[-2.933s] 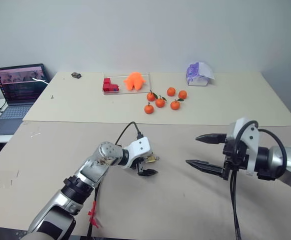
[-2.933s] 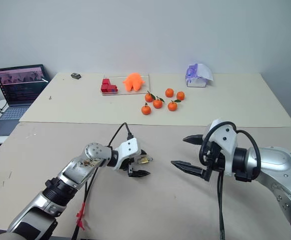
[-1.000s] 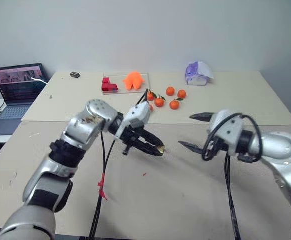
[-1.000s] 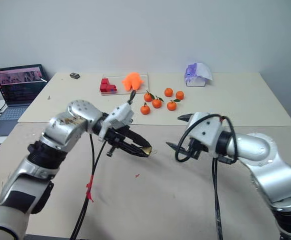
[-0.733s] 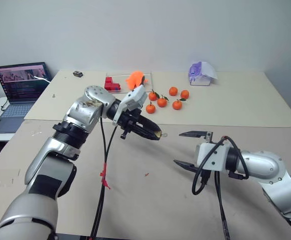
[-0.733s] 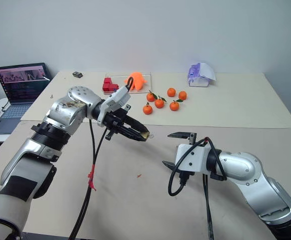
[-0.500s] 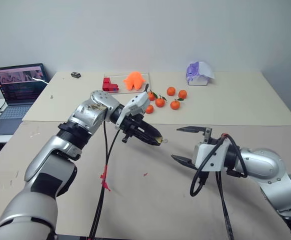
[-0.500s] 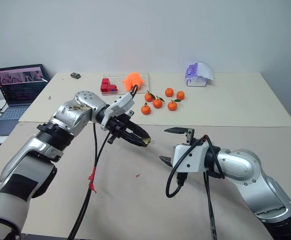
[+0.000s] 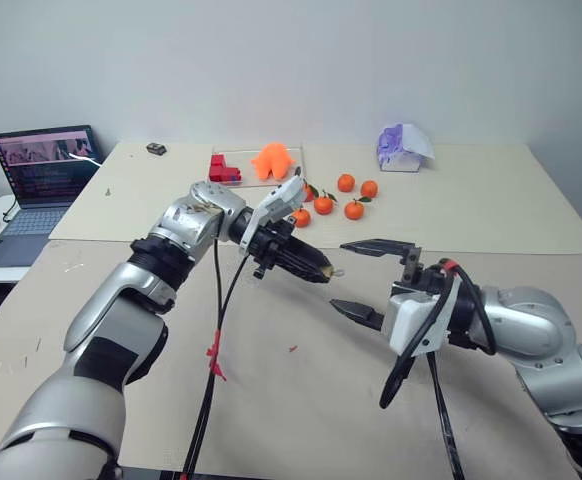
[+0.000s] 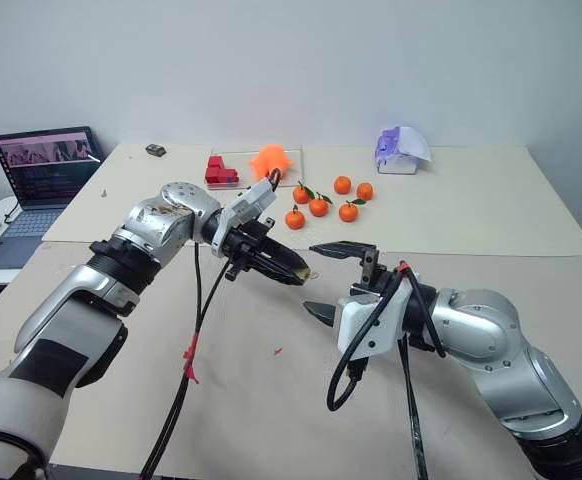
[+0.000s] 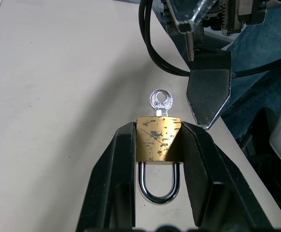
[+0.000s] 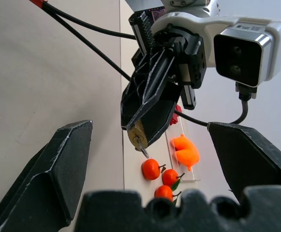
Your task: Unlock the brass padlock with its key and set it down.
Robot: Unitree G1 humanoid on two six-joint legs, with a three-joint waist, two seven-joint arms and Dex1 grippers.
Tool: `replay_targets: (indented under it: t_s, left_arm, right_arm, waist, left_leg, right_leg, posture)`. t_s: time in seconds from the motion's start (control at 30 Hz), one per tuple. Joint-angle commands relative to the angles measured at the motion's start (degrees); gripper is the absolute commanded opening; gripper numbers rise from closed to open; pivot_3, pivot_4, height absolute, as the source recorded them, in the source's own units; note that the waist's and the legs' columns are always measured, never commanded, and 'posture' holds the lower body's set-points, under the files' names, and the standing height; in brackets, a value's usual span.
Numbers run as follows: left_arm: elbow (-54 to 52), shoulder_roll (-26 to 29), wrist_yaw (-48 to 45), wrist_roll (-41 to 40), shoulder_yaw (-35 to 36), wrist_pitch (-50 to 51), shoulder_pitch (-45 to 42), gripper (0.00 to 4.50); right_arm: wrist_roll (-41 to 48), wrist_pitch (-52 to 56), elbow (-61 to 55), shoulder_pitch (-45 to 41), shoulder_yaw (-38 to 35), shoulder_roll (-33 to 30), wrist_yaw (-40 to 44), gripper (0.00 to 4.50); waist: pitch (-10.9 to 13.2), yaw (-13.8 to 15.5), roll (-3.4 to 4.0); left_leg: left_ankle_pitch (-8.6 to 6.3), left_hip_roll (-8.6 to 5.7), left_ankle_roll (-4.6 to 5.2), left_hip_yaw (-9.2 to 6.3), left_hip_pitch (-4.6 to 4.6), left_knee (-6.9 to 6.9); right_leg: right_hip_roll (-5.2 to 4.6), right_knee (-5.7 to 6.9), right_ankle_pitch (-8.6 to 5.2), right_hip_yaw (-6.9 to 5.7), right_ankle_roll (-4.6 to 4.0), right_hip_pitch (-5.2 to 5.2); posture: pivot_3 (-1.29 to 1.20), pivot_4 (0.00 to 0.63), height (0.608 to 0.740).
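Observation:
The brass padlock is clamped between the two black fingers of my left gripper, held above the table. Its silvery shackle points back toward the wrist. The key sticks out of the padlock's far end, its round bow free. In the right wrist view the padlock and key sit between my right gripper's spread fingers. My right gripper is open wide, one finger above the key and one below, a short gap away and not touching it.
Several oranges, an orange toy and red blocks lie at the table's far middle. A purple-white object sits far right, a laptop far left. Black cables hang under both arms.
My left gripper has lifted the padlock off the table and carried it toward the right gripper. The right gripper rolled and moved in, so its fingers now stand above and below the key.

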Motion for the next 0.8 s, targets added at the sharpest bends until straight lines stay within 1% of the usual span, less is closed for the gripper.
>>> replay_targets:
  t_s: [0.03, 0.07, 0.27, 0.43, 0.67, 0.8]
  left_arm:
    - [-1.5, 0.4, -0.3, -1.3, 0.6, 0.2, -2.1, 0.83]
    - [-1.6, 0.5, -0.3, -1.2, 0.5, 0.1, -2.0, 0.83]
    - [-1.4, 0.2, -0.3, -0.9, 0.8, 0.5, -2.2, 0.83]
    - [-3.2, 0.6, -0.3, -1.6, 0.7, 1.8, -2.4, 0.83]
    - [-9.2, 2.9, -0.3, -3.4, 0.1, 3.5, -1.9, 0.83]
    - [-9.5, 3.5, -0.3, -3.0, -0.1, 2.9, -1.7, 0.83]
  right_arm:
    - [-0.7, -3.0, -0.1, -0.1, -1.1, 0.5, -0.2, 3.98]
    - [-0.8, -3.3, 0.2, 0.0, -1.4, 0.5, -0.2, 3.87]
    - [-1.4, -4.7, 1.2, 0.5, -2.2, 0.4, -0.5, 1.76]
    - [-1.9, -5.5, 1.7, 0.9, -2.3, 0.4, -0.4, 1.76]
    - [-2.6, -6.8, 2.6, 1.4, -2.1, 0.4, -0.4, 1.76]
    - [-2.6, -7.0, 3.1, 1.0, -2.2, 0.6, -0.4, 1.76]
  waist:
    - [0.0, 0.0, 0.0]
    - [0.0, 0.0, 0.0]
    - [0.0, 0.2, 0.0]
    - [0.0, 0.3, 0.01]
    - [0.0, 0.4, 0.03]
    - [0.0, 0.5, 0.04]
  left_leg:
    - [0.0, 0.0, 0.0, 0.0, 0.0, 0.0]
    - [0.0, 0.0, 0.0, 0.0, -0.01, 0.0]
    - [0.0, 0.0, 0.0, 0.0, -0.01, 0.01]
    - [0.0, 0.0, 0.0, 0.0, 0.0, 0.01]
    - [0.01, 0.0, -0.01, -0.01, 0.01, 0.02]
    - [0.01, 0.0, -0.02, 0.0, 0.06, 0.03]
  right_leg:
    - [0.0, -0.01, 0.0, 0.0, 0.0, 0.0]
    - [0.0, -0.01, 0.0, 0.0, 0.0, 0.0]
    - [0.0, -0.01, 0.02, 0.01, -0.04, 0.0]
    - [0.0, -0.01, 0.02, 0.0, -0.04, 0.01]
    - [0.0, -0.01, 0.03, 0.01, -0.05, 0.02]
    - [0.0, 0.01, 0.02, 0.0, -0.04, 0.06]
  posture:
    - [0.0, 0.15, 0.702]
    - [0.0, 0.15, 0.702]
    - [0.0, 0.15, 0.702]
    - [0.0, 0.15, 0.702]
    - [0.0, 0.15, 0.702]
    - [0.0, 0.15, 0.702]
